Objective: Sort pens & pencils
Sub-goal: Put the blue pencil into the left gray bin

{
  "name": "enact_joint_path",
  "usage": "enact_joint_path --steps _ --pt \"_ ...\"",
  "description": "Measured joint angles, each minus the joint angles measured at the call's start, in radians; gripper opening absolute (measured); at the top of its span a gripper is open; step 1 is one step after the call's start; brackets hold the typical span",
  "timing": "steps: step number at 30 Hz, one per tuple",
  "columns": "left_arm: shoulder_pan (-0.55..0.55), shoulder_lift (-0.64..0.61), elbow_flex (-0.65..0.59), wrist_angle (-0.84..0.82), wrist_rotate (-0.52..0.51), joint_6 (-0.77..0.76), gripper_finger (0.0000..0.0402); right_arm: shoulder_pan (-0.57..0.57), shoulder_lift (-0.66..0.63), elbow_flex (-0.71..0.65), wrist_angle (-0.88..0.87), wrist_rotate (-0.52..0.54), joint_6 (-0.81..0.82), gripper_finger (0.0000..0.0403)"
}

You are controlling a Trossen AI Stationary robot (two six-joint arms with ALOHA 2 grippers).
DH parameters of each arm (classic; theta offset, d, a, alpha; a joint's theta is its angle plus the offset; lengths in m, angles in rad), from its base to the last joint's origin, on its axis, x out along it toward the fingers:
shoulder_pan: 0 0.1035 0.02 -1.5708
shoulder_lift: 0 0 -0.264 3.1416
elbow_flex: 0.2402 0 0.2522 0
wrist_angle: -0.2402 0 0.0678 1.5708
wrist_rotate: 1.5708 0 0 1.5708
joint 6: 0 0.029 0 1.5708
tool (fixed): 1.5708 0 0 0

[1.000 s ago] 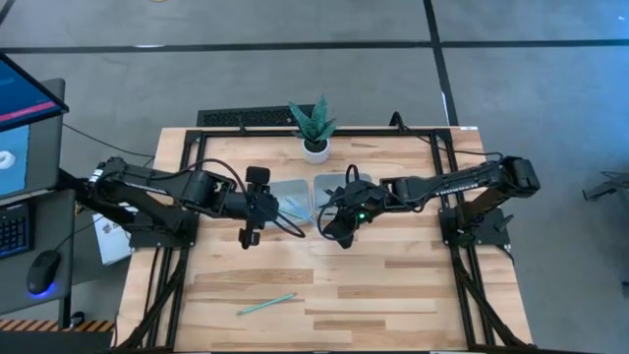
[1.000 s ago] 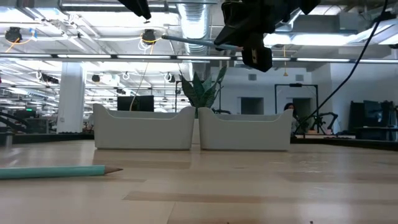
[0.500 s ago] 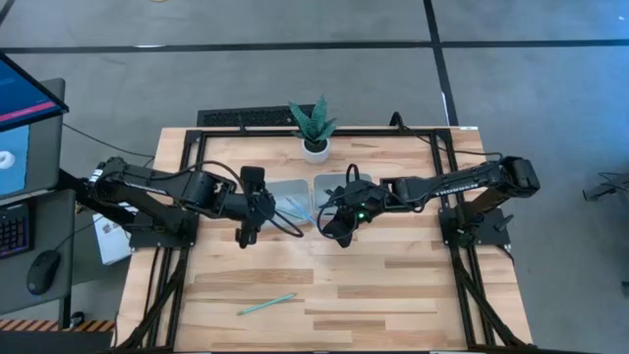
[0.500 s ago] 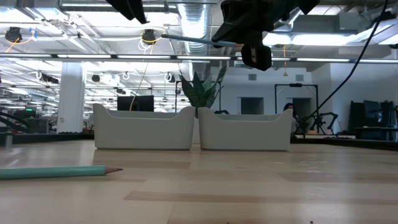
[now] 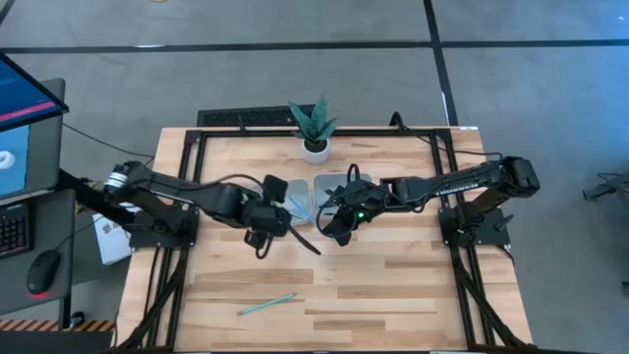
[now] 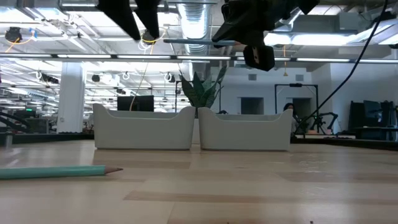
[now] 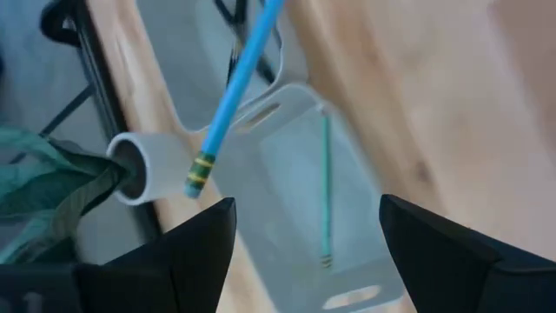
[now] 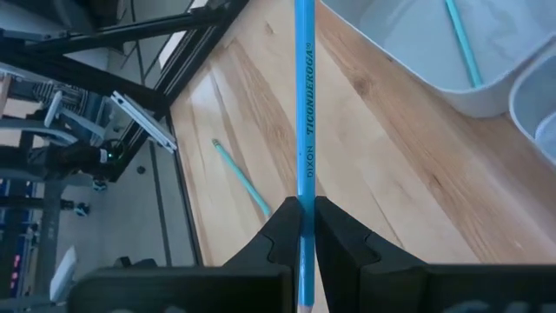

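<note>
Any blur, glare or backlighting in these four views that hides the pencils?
Left wrist view: motion blur softens the tray, the held pencil stays readable. Low view: bright ceiling lights silhouette the grippers. Right wrist view: sharp, lettering legible. High view: even, no glare.

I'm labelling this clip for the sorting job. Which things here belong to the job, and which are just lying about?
Job:
- pencil clamped in the right gripper
- pencil in left tray
- pencil on table
- left tray, right tray
- left gripper, open above left tray

Lying about:
- potted plant
- monitor
- mouse
</note>
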Motion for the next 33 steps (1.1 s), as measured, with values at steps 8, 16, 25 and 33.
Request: enact_joint_path --steps 8,16,25,33 --pt "-0.019 0.078 0.100 -0.075 -0.091 0.021 0.0277 0.000 0.000 0.000 -0.034 0.004 0.041 0.0049" --pt "-0.017 0.076 0.181 0.025 -0.106 0.070 0.0277 -0.013 0.000 0.000 -0.003 0.003 0.040 0.0049" --pt "-0.002 0.109 0.185 0.038 -0.072 0.162 0.0277 -0.004 0.000 0.000 0.027 0.000 0.037 0.0049" --pt "0.003 0.143 0.181 0.019 -0.075 0.163 0.0277 0.027 0.000 0.001 0.102 -0.034 0.019 0.0049"
